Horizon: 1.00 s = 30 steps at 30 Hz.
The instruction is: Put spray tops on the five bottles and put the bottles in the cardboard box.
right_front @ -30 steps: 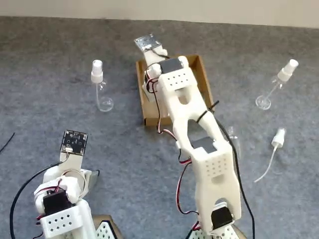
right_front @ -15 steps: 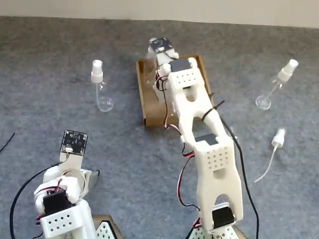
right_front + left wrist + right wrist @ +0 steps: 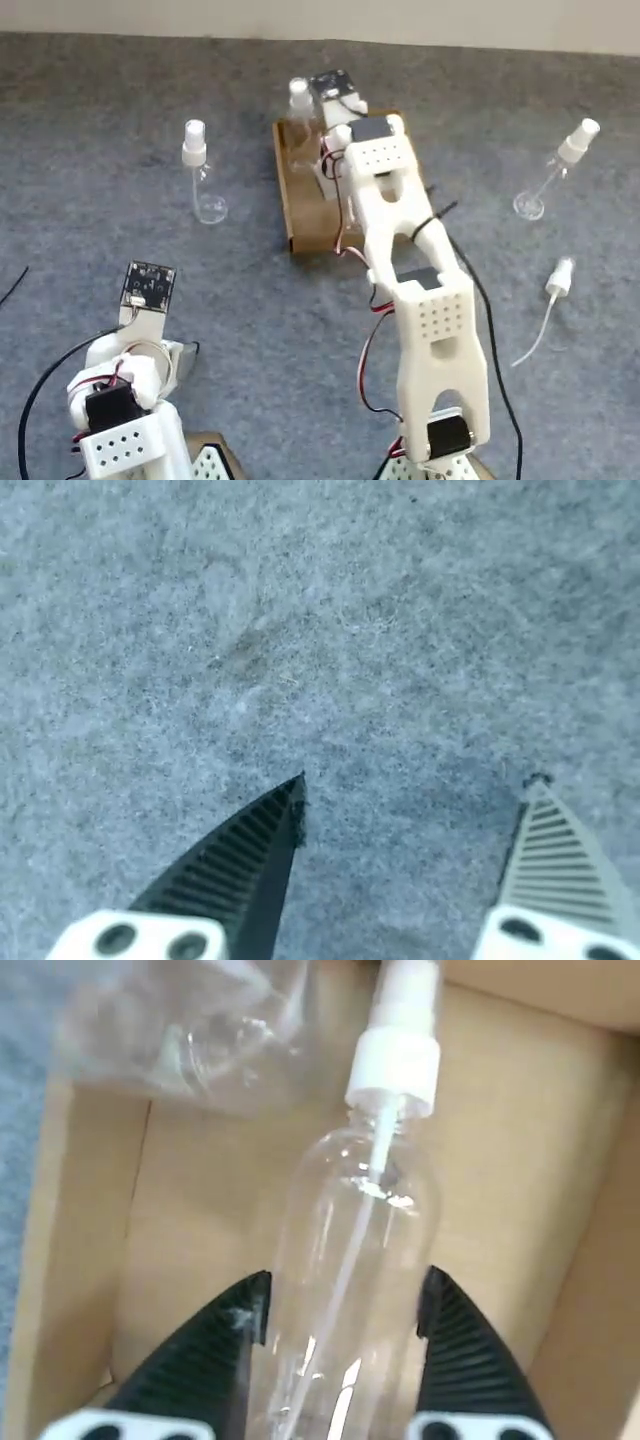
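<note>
My right gripper (image 3: 345,1285) is shut on a clear bottle (image 3: 350,1220) with a white spray top (image 3: 395,1055), holding it over the inside of the cardboard box (image 3: 520,1140). Another clear bottle (image 3: 180,1030) lies in the box beyond it. In the high view the right arm reaches over the cardboard box (image 3: 290,215), and the other bottle (image 3: 299,125) stands out at the box's far left corner. My left gripper (image 3: 415,790) hangs open over bare carpet, and the high view places it (image 3: 148,290) at the near left.
A topped bottle (image 3: 200,170) stands upright left of the box. Another topped bottle (image 3: 555,170) leans at the far right. A loose spray top (image 3: 550,295) with its long tube lies on the grey carpet near the right edge.
The right wrist has swung to the right over the box, and the other bottle with its white top has come into sight at the box's far left corner. The left arm has kept still.
</note>
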Motion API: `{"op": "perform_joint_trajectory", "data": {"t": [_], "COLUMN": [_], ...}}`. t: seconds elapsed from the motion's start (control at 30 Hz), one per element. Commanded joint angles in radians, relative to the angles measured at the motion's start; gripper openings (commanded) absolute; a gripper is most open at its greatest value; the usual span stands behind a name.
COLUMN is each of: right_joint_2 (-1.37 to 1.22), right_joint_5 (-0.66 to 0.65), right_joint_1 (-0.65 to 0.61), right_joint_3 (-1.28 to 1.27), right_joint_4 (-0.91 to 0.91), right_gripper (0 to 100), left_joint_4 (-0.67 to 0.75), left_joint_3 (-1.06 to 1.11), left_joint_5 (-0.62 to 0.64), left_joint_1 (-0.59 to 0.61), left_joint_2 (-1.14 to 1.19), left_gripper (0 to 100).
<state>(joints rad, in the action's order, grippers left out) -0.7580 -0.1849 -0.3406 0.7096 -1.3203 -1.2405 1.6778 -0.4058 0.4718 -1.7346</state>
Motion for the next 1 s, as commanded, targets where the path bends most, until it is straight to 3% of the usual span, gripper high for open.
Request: {"op": "perform_joint_trajectory", "data": {"t": [0.0,0.37,0.67,0.97], "right_joint_2": [0.016,0.008,0.008,0.036], "right_joint_5": [0.057,0.072,0.123,0.123], "right_joint_1": [0.013,0.016,0.059,0.105], "right_joint_3": [0.039,0.039,0.038,0.202], "right_joint_4": [0.015,0.024,0.065,-0.062], "right_gripper": [11.7,11.1,3.8,3.7], "left_joint_4": [0.014,0.014,0.014,0.014], "left_joint_3": [0.021,0.021,0.021,0.021], "left_joint_5": [-0.006,-0.006,-0.006,-0.006], "left_joint_1": [-0.013,-0.013,-0.013,-0.013], "left_joint_2": [-0.004,-0.004,-0.002,-0.002], "left_gripper": [30,30,30,30]}}
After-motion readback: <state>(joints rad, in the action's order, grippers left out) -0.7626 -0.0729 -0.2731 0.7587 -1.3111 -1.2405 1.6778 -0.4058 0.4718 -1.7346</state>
